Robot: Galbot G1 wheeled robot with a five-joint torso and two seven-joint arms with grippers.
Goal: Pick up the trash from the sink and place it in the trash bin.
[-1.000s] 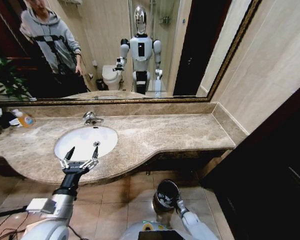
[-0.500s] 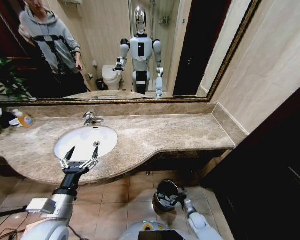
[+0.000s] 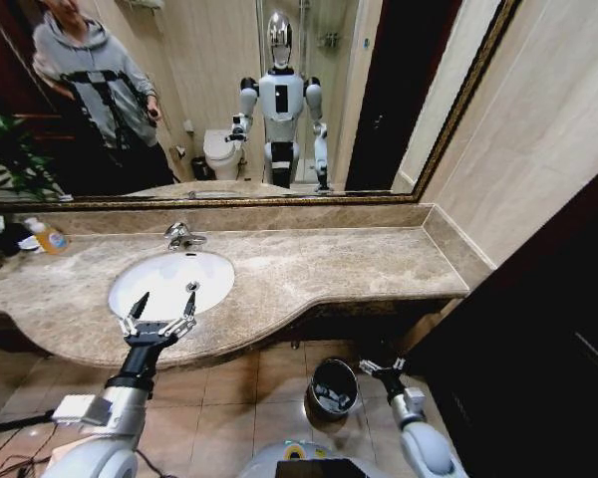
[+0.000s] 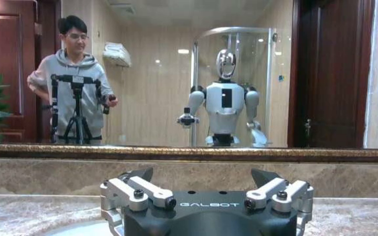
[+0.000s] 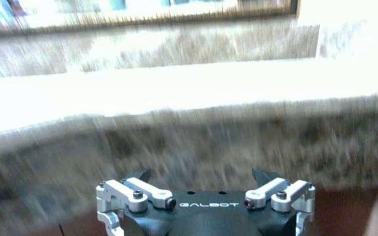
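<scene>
Our left gripper (image 4: pixel 202 181), fingers spread, above the sink (image 4: pixel 77 228) rim, facing the mirror (image 4: pixel 175 73).

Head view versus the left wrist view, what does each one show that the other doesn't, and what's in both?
Head view alone: the trash bin on the floor, the right tool open beside it, the tap, the soap bottle. Left wrist view alone: a close look at the open left tool from behind. Both: the left tool over the sink, the mirror, the marble counter.
</scene>
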